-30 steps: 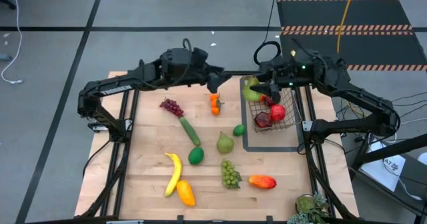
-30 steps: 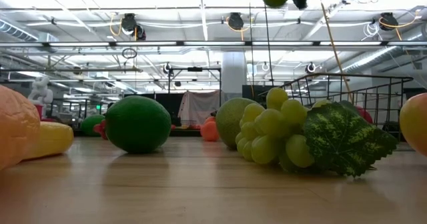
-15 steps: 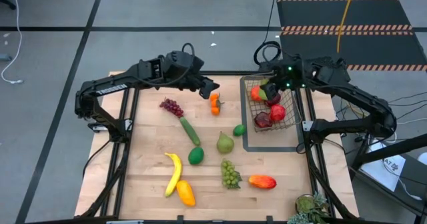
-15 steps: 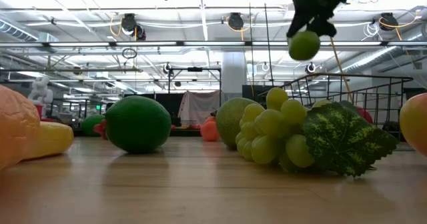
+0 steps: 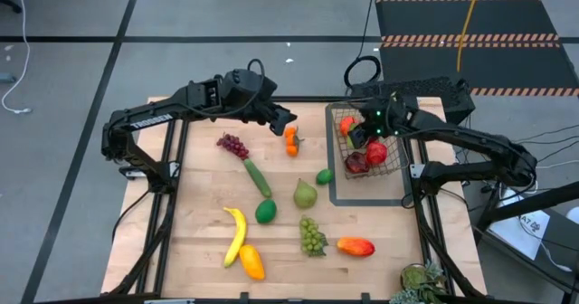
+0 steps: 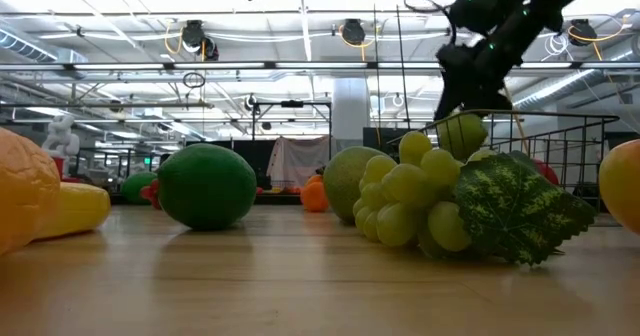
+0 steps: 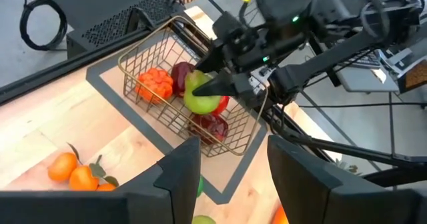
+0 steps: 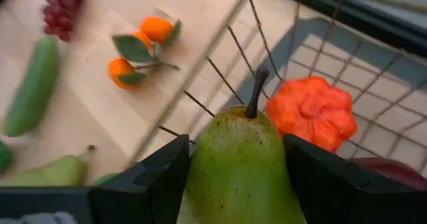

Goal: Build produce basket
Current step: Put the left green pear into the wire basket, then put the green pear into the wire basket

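right now the right gripper (image 5: 359,134) is clamped on a green pear (image 8: 241,163), one finger on each side of it, stem pointing away from the wrist. it holds the pear over the basket (image 5: 393,164), which sits near the desk's right edge toward the far right corner, inside a flat dark tray frame (image 5: 336,191). in the left wrist view the pear (image 7: 201,95) hangs just above the fruit already in the basket (image 7: 152,63): an orange bumpy fruit (image 7: 153,84) and dark red ones (image 7: 209,125). whether the pear touches them cannot be told.

the left gripper (image 5: 286,118) hovers near the desk's far edge, about midway along it, above and beside the three oranges (image 5: 290,140). its fingers (image 7: 179,174) stand apart with nothing between them.

the rest of the produce lies loose on the desk (image 5: 199,213). purple grapes (image 5: 232,145) and a cucumber (image 5: 257,177) lie left of the oranges. a lime (image 5: 324,176) lies just outside the tray frame, with a second pear (image 5: 305,194) beside it and a round green fruit (image 5: 265,212) nearer the middle. toward the near edge are a banana (image 5: 236,234), a yellow-orange fruit (image 5: 251,261) touching the banana's end, green grapes (image 5: 312,236) and a red and orange mango (image 5: 355,246).
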You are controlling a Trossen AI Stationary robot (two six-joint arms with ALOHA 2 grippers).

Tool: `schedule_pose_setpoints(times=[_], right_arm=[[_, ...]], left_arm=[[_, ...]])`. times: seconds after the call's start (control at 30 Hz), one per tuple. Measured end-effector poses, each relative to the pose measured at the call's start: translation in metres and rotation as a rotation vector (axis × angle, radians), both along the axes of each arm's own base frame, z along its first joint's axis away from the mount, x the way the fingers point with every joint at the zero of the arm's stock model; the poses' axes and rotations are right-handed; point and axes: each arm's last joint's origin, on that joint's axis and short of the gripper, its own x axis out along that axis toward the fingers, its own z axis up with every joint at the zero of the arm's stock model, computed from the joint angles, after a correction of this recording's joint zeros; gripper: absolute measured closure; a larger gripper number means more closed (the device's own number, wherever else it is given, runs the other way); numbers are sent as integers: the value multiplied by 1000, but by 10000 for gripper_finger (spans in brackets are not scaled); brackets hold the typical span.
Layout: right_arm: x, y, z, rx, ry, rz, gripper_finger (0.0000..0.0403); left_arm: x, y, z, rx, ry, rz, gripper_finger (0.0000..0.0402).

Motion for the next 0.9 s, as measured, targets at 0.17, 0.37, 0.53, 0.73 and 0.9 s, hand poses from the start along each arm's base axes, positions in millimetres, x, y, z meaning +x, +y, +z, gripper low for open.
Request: schedule_pose_setpoints(times=[0.17,0.37,0.53,0.73,0.9], right_arm=[[-4,2,-22,3,14,-5,173],[-4,1,-32,-57,3,-29,155],[-5,-1,-31,-100,18,-57,98],[-10,4,-22,-101,-35,-34,48],[-20,14,-1,-71,-193,23,45]], left_arm=[[0,-2,0,-5,-5,-3,229],[2,-7,1,-5,-18,-19,229],[3,-14,-1,0,-1,1,229],[7,-24,-20,-61,52,34,229],[11,-38,-51,-175,128,67,229]])
